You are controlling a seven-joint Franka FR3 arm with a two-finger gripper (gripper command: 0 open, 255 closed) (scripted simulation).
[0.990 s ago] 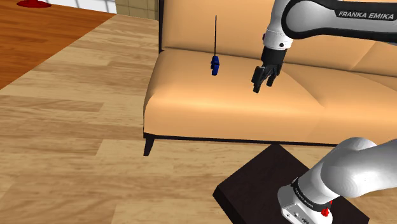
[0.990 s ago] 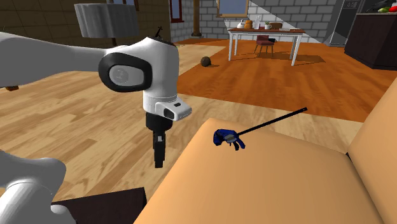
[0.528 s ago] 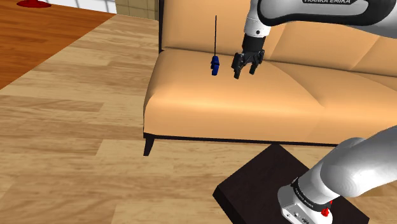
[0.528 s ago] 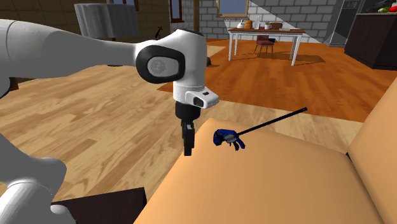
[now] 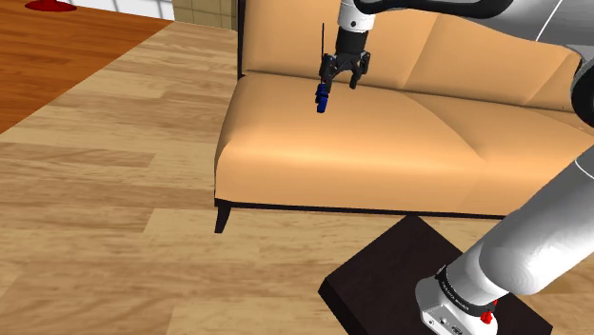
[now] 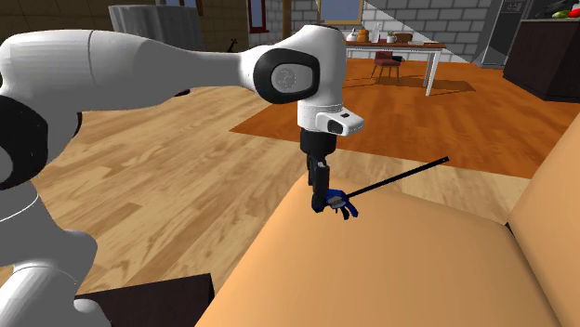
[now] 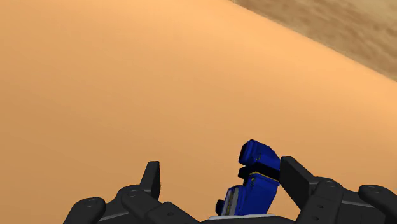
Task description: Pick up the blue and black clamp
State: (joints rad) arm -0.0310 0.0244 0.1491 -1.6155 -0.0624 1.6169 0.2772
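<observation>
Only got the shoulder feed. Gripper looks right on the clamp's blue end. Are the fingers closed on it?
Observer: No. In the wrist view the gripper is open. The clamp has its blue head between the fingers, unclasped.
Operator: Centred between them?
Observer: No. The head sits close beside one finger, and bare sofa seat shows between it and the other.
</observation>
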